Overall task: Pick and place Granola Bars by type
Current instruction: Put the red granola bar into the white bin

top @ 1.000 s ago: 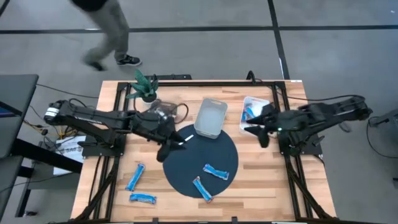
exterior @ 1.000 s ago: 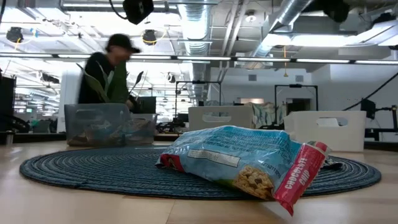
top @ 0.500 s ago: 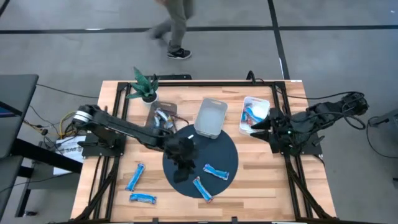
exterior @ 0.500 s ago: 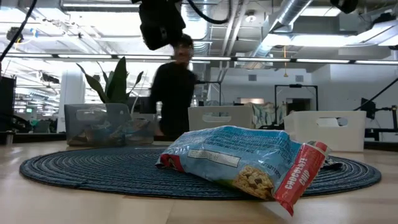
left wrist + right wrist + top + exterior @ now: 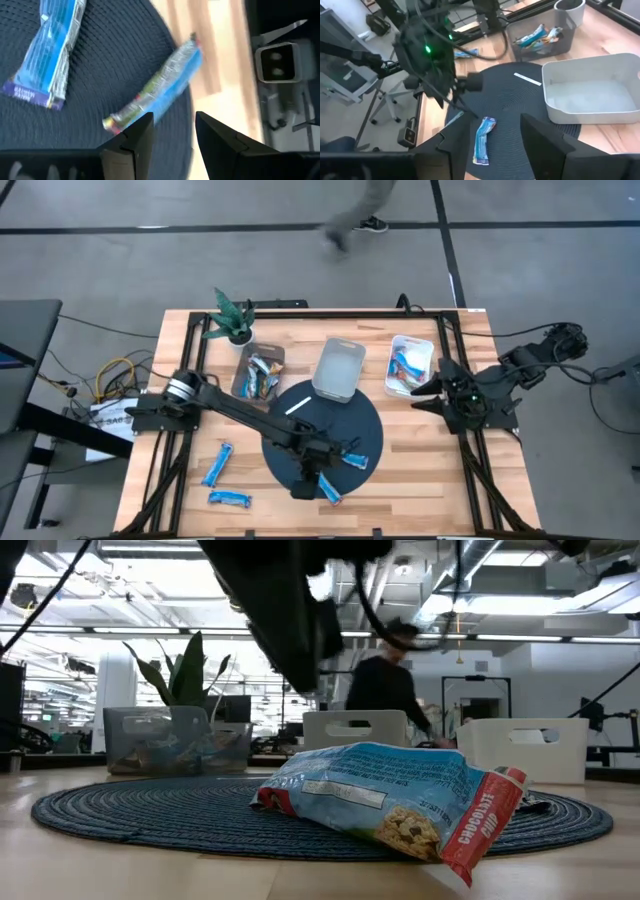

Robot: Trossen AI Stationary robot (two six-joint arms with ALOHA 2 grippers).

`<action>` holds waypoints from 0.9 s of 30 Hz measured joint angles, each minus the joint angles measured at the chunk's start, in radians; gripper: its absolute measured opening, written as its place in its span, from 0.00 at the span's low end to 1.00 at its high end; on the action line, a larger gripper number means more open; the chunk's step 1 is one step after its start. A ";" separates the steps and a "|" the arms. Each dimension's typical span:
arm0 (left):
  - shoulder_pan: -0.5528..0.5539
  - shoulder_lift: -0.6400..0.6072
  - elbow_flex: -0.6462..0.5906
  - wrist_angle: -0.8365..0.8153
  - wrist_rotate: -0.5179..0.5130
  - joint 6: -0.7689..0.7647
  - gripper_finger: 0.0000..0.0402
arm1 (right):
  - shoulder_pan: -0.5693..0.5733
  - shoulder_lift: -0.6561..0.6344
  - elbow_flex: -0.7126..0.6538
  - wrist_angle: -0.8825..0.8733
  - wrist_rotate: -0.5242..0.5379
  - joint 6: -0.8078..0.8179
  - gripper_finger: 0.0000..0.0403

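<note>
Target bar [image 5: 160, 90]: blue foil wrapper, lying at the near edge of the round dark mat [image 5: 350, 420], one end over the wood. 2nd blue bar [image 5: 348, 456] sits further in on the mat, just beside the 1st. 2 more blue bars off the mat on the surface [image 5: 420, 490]: 1 [image 5: 218, 464] angled, 1 [image 5: 229, 499] near the front edge.

Left claw [image 5: 172, 135]: reached out over the mat, above the near-edge bar. Fingers [image 5: 135, 142] parted with a moderate gap, nothing between them; the bar shows just past the tips. Judged: lining up for a pick.

Right claw [image 5: 492, 137]: held back beside the right-hand white bin [image 5: 411, 366], fingers spread, empty. Waiting.

Progress (judged):
- Grey bin [image 5: 258, 372] by the plant [image 5: 232, 320] holds several multicoloured bars.
- Right-hand white bin holds blue wrappers; count not readable.
- Centre white bin [image 5: 339, 369] looks empty.
- No multicoloured bars left loose; 4 blue bars left to place. Well past halfway.

Hidden or unclear:
- In the high view the left arm covers at most the inner end of the target bar.
- The low view is filled by 1 close blue wrapper; the left arm is a dark blur above it.
- Thin white stick [image 5: 298, 402] on the mat, not part of the sort.
- Person walking beyond the surface, only partly in view.
</note>
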 joint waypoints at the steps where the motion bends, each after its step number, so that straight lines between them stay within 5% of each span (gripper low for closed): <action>1: 0.001 0.020 0.015 -0.005 -0.001 0.009 0.35 | -0.001 -0.005 0.000 0.000 0.000 0.000 0.40; 9: -0.007 0.114 0.097 -0.018 -0.061 0.095 0.35 | 0.000 -0.035 0.000 -0.001 0.000 -0.015 0.39; 27: -0.040 0.114 0.084 -0.059 -0.133 0.200 0.34 | -0.001 -0.051 0.000 -0.001 0.001 -0.026 0.36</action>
